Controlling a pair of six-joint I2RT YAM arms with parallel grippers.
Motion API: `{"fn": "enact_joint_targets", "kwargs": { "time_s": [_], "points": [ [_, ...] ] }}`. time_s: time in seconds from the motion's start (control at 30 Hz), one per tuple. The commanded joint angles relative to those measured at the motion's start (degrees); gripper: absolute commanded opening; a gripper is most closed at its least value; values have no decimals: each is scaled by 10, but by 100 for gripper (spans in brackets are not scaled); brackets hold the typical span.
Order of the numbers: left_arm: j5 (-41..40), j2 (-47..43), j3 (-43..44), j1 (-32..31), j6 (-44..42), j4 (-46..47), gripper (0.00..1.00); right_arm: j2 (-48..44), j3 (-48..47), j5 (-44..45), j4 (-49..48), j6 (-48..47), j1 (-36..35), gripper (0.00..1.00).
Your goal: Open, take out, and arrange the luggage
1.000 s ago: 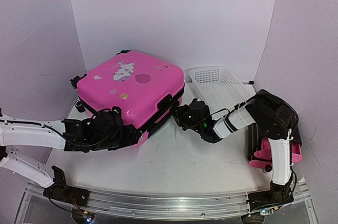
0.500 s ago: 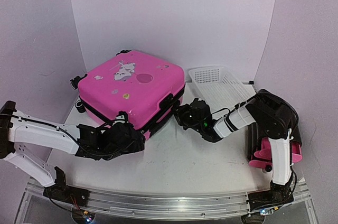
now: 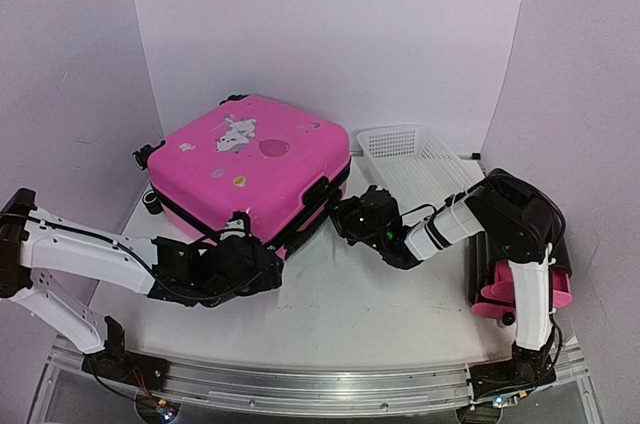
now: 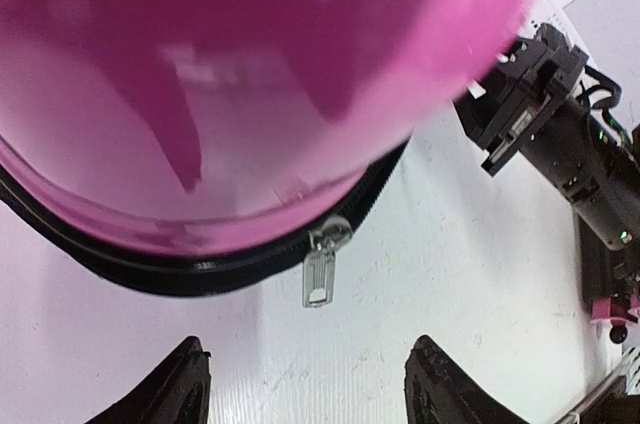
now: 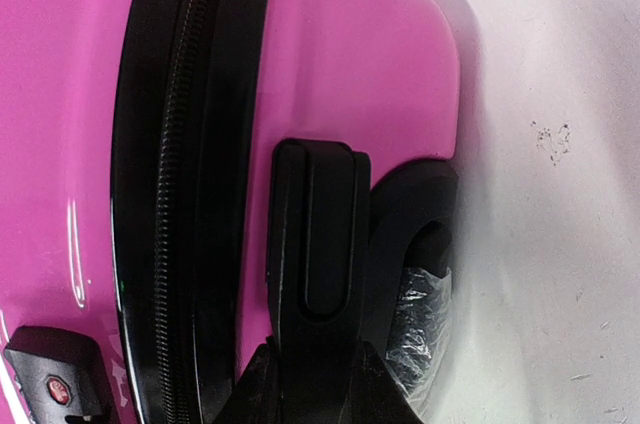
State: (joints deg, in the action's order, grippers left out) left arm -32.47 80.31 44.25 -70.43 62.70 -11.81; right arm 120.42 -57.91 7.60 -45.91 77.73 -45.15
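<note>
Top external view shows the hot-pink hard-shell suitcase [image 3: 250, 169] lying flat and closed at 10 o'clock on the white table [image 3: 400, 314]. Its glossy lid faces up, carrying a white cartoon sticker and several small ones. A black zipper band [image 4: 250, 269] rings its side, and black wheels sit at its 9 o'clock corner. A white mesh plastic basket [image 3: 410, 159] stands just beside it at 3 o'clock.

The left gripper [image 4: 310, 389] is at the case's 6 o'clock corner with its fingers [image 4: 185, 384] apart and holding nothing. A silver zipper pull [image 4: 318, 269] hangs from the band at 12 o'clock of the gap, touching neither finger.

The right gripper [image 3: 345, 216], at the case's 4 o'clock side, is clamped on a black raised bar [image 5: 310, 234] beside a plastic-wrapped pull handle.
</note>
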Motion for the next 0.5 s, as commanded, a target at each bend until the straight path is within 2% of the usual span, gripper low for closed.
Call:
{"fn": "enact_joint_targets", "kwargs": {
  "time_s": [0.0,0.07,0.13,0.17,0.3,0.4,0.47],
  "points": [
    [63,-24,18,-2,7,-18,68,-33,3,21,1,-36,-4,0],
    [78,-44,12,-3,-15,-16,68,-32,-2,2,3,-49,-4,0],
    [79,-77,6,-4,-57,-18,79,-40,-2,-8,14,-68,-3,3],
    [82,-93,10,-2,-81,-27,82,-47,-2,-14,28,-82,-3,6],
    [103,-126,93,13,-174,-167,83,-78,-16,-47,117,-163,8,8],
    [147,-153,147,57,-251,-239,85,-85,-41,-87,186,-227,20,3],
    [205,-173,178,123,-300,-275,84,-87,-47,-93,210,-259,28,0]
  ]
}}
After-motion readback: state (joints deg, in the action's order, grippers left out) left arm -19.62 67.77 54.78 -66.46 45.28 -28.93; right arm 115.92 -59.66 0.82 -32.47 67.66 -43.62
